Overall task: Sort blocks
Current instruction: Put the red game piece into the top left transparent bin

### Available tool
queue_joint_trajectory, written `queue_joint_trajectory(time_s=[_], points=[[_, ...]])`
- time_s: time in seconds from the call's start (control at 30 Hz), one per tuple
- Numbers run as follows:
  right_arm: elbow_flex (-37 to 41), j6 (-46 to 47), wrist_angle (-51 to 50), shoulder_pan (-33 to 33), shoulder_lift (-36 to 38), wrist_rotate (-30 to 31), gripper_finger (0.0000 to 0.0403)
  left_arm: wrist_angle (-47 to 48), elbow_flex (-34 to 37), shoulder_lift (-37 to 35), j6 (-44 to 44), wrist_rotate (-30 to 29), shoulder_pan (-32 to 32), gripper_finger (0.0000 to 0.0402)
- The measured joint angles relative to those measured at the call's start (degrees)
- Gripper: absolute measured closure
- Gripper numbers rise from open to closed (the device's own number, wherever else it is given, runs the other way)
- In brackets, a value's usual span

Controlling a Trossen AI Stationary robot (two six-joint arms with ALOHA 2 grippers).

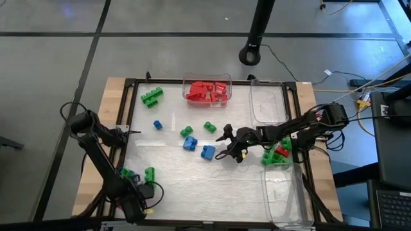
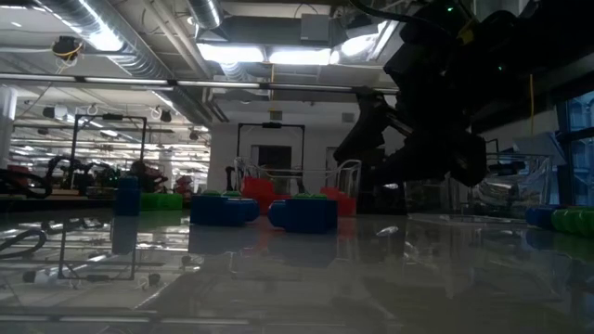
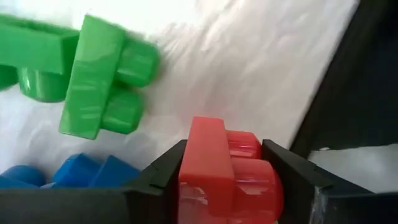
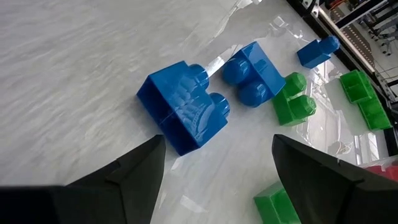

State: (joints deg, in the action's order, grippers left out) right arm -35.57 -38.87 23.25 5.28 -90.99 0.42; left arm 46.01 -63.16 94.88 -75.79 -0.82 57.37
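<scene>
In the left wrist view my left gripper (image 3: 227,186) is shut on a red block (image 3: 217,155). It is near the table's near-left corner (image 1: 145,191), beside green blocks (image 3: 93,74) and a blue block (image 3: 81,171) lying on the table. My right gripper (image 4: 221,149) is open at mid-table (image 1: 226,145). Its fingers point toward a blue block (image 4: 183,115) (image 1: 207,152) on the table without touching it. A second blue block (image 4: 252,71) and a green one (image 4: 292,99) lie just beyond. More red blocks (image 1: 207,91) fill a clear bin at the far edge. My left gripper pinches the red block by its two opposite sides (image 3: 193,168), one finger (image 3: 165,174) on each side. The block's end and studs (image 3: 249,146) stick out past the fingertips. The block is lifted off the table.
Loose green blocks (image 1: 151,96) lie far left, and a small blue one (image 1: 157,125) and two green ones (image 1: 186,131) toward the middle. On the right stand clear bins: one (image 1: 268,102) far, one near, with green and red blocks (image 1: 277,154) between them.
</scene>
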Motion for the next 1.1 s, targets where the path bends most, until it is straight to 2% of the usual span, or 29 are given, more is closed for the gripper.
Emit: queue_joint_trajectory(time_s=[0.13, 0.37, 0.53, 0.73, 1.1], points=[[0.0, 0.9, -2.0, 0.0, 1.2, -0.7, 0.0110, 0.0, -1.2, -3.1, 0.2, -3.0, -1.8, 0.0240], [0.0, 1.4, -5.7, 0.0, 5.1, -1.5, 0.0110, -0.2, -2.4, -9.2, 7.5, -14.6, -8.4, 0.0237], [0.0, 1.6, -6.8, 0.0, 6.6, -3.0, 0.0110, -1.7, -2.5, -12.2, 19.2, -20.2, -16.2, 0.0238], [0.0, 2.4, -6.8, 0.0, 6.6, -3.0, 0.0110, -4.1, -2.5, -12.5, 34.4, -27.2, -27.7, 0.0236], [0.0, 3.5, -3.2, 0.0, 4.4, -2.5, 0.0110, -17.7, -2.5, -12.5, 59.2, -27.8, -48.1, 0.0234]])
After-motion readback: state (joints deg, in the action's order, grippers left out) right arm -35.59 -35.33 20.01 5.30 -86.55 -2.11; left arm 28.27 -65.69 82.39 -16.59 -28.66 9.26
